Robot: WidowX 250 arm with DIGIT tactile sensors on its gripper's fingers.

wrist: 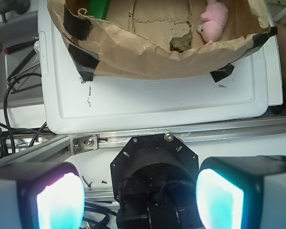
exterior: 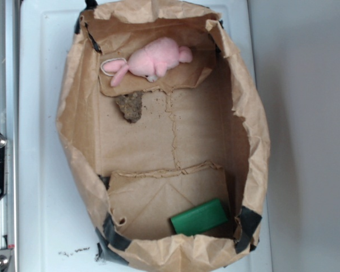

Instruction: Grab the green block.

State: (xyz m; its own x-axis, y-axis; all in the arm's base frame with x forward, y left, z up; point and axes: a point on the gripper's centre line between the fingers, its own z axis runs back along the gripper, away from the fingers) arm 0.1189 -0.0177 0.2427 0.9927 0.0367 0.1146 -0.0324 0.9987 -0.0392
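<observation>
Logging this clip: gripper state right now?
Gripper: open, holding nothing; the green block lies untouched in the paper bag.

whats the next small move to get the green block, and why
Probably carry the open gripper over the paper bag's rim toward the green block. The wrist view shows the gripper outside the bag, holding nothing, with the block lying in the bag's corner.

exterior overhead, wrist low outside, sharing bag

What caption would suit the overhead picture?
Brown paper bag holding a green block, pink plush toy and a brown lump.
</observation>
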